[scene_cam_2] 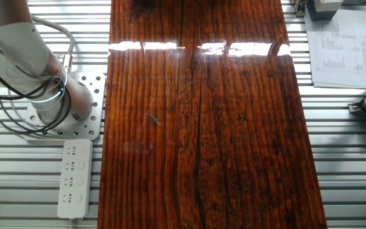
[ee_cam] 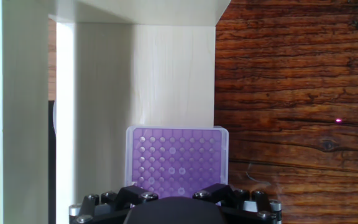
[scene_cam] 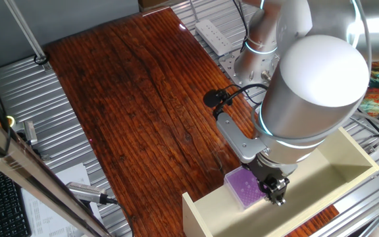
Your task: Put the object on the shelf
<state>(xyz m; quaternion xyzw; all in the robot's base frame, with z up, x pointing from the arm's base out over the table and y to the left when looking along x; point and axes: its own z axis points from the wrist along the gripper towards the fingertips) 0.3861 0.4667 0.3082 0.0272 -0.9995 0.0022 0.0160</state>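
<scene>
Table (scene_cam: 130, 99) of dark red wood fills the middle of both fixed views; in the other fixed view it shows no box at all, only the arm's base at the left edge. Arm (scene_cam: 308, 85), bulky and white, hangs over the lower right of one fixed view and hides much of what lies beneath.

Shelf (scene_cam: 347, 164), cream and trough-like, sits at the lower right of that view, and in the hand view its panels fill the upper left and centre. Box (scene_cam: 245, 187), purple and dotted, lies at the shelf's table-side edge, directly below the gripper (scene_cam: 275, 191); in the hand view it sits at bottom centre, against the pale panel, its right side level with the panel's edge.

Fingers show only as dark knuckles along the bottom of the hand view, so whether they grip the box or stand off it cannot be told.

My judgement: the placing step is at hand. Doing it well means keeping the box square to the panel, letting it rest flat and fully supported before opening, then lifting away straight so the fingers do not drag it off the edge.
</scene>
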